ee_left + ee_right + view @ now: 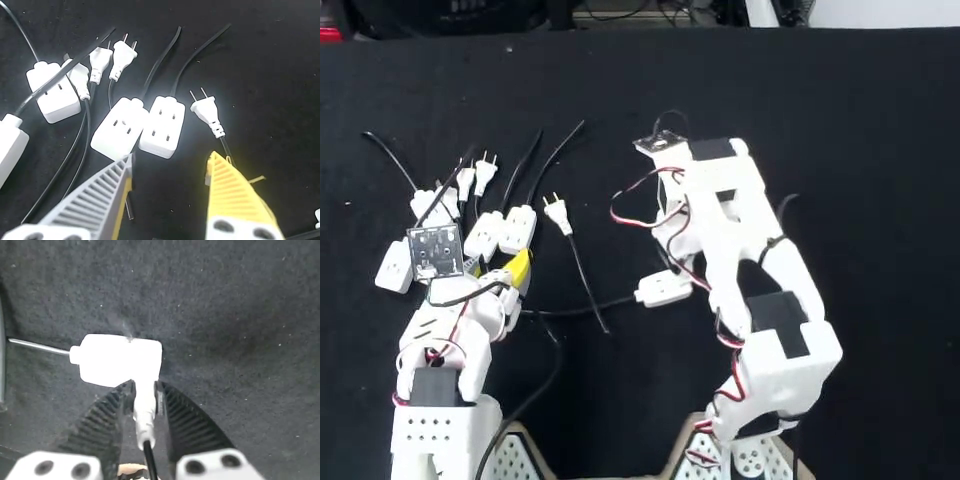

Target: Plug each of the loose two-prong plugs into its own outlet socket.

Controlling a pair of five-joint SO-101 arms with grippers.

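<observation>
Two arms lean over the black worktop [860,120]. The right arm folds down mid-worktop, with the right claw [146,387] pinched tight on a white plug [145,412]. The plug's long axis runs in line with the claw. Its front end butts into a white socket [120,360] lying crosswise, and its cord trails back between the fingers. The left arm sits low at the left side, left claw [171,159] spread wide and holding nothing, above a socket pair [162,125]. A loose plug [207,111] lies flat just beside them, prongs pointing away from the claw, cord running back past the yellow finger [232,192].
</observation>
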